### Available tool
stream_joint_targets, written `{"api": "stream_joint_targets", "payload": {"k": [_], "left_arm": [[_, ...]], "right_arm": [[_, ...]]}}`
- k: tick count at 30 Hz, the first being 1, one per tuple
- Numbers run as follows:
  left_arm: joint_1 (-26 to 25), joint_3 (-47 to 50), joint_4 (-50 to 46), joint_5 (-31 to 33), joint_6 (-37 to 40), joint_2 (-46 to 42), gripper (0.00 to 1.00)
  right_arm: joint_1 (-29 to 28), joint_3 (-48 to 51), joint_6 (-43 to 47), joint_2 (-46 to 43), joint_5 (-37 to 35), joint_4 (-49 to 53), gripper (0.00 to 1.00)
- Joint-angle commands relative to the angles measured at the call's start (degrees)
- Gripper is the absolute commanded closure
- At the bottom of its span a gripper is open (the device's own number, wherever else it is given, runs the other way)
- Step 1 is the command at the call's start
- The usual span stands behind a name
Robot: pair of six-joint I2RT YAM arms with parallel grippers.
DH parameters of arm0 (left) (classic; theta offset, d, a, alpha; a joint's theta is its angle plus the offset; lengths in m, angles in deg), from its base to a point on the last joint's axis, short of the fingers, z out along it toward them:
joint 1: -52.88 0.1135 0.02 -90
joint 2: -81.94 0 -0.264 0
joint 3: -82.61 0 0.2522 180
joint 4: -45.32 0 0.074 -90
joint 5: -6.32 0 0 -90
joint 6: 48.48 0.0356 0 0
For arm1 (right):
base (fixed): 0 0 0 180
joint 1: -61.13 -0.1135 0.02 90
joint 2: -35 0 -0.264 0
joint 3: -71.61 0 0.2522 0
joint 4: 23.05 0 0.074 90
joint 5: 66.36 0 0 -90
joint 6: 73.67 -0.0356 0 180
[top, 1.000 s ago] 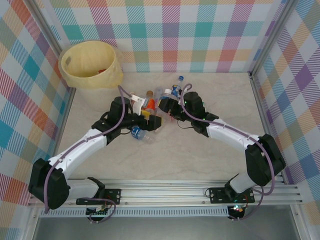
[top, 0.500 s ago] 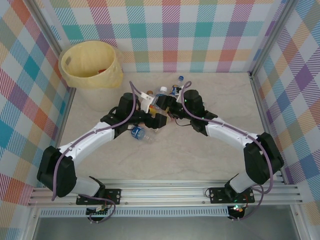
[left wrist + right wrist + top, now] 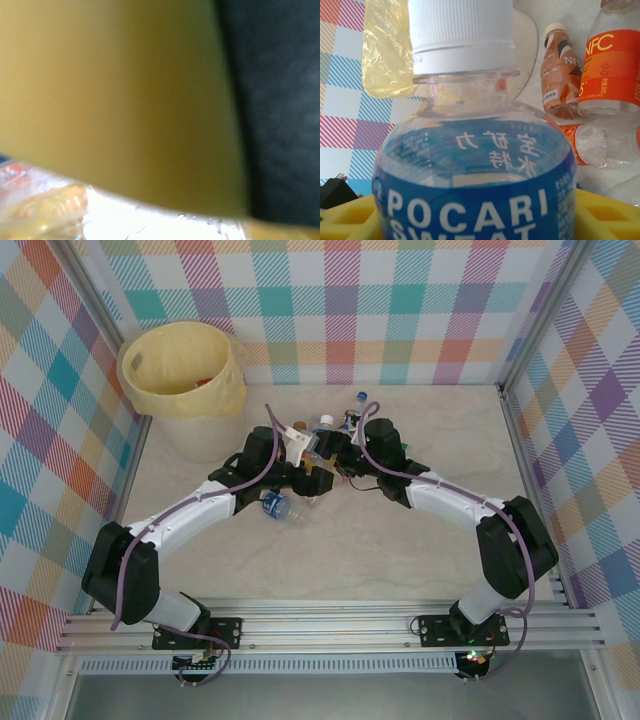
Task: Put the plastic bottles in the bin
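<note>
The bin [image 3: 183,370], lined with a pale yellow bag, stands at the far left. The bottles crowd the table's middle [image 3: 325,428]. My right gripper [image 3: 338,448] [image 3: 475,222] is shut on an upright bottle [image 3: 475,200] with a blue label and white cap, held between yellow pads [image 3: 607,215]. Beyond it are an orange-labelled bottle [image 3: 612,65], a brown one [image 3: 560,75] and a crushed clear one [image 3: 600,145]. My left gripper [image 3: 312,465] is above the same cluster. Its wrist view is a yellow blur over crumpled clear plastic [image 3: 150,225], so its jaws cannot be read.
A blue-labelled bottle [image 3: 280,507] lies alone on the table under the left forearm. A blue-capped bottle [image 3: 357,403] stands at the back of the cluster. Checked walls close in the back and both sides. The two grippers are very close together.
My left arm has moved slightly right over the bottle cluster, covering the orange bottle. The right gripper has shifted slightly with the white-capped bottle.
</note>
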Motion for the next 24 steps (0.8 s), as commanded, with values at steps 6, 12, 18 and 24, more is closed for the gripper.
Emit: {"api": "stream_joint_targets", "payload": {"k": [6,12,18,24], "left_arm": [[1.8,1.9,6.6,-1.2,-0.6,-1.1,0.45],[2.9,2.9,5.8,-1.2,0.2,-3.8,0.50],[4.6,4.4,1.6,1.3,1.9,-6.8,0.52],[7.2,4.8,-1.1,12.0,-0.1,-13.2,0.52]], "right_arm": [[0.0,-5.2,2.6,-0.1,4.5,1.3,0.19],[2.3,-3.6,3.1,-2.9,1.1,3.7,0.09],[6.7,-5.5,9.4,-7.3,3.6,7.4,0.02],[7.7,-6.1,13.6,-11.4,-7.5,13.6,0.00]]}}
